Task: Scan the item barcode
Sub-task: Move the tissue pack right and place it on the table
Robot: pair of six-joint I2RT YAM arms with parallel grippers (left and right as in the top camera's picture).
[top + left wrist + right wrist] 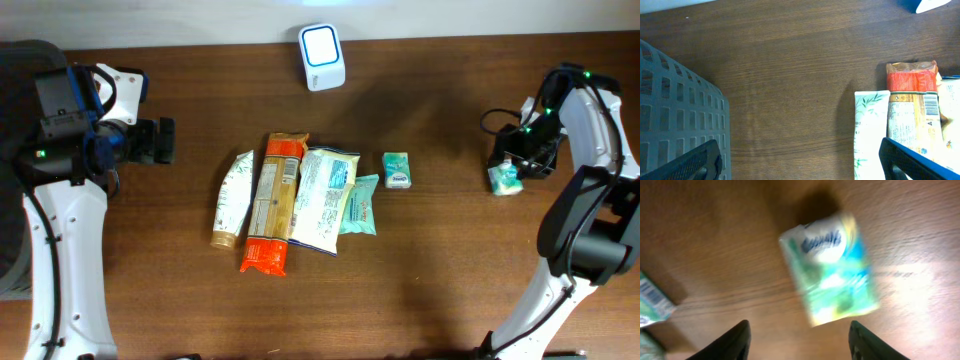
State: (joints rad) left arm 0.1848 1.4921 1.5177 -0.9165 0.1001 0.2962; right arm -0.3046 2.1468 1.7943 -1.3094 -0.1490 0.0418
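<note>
A small green-and-blue tissue pack (829, 267) lies on the wood at the far right (506, 178), blurred in the right wrist view. My right gripper (800, 342) hovers just above it (520, 152), open, with the pack beyond the fingertips and nothing between them. The white scanner (322, 57) stands at the back centre. My left gripper (800, 162) is open over bare wood at the left (160, 140), empty, to the left of the row of items.
In the middle lie a white tube (231, 200), an orange packet (275, 203), a white bag (325, 198), a teal wipes pack (362, 205) and a small green pack (397, 170). A grey basket (675, 110) is at the far left.
</note>
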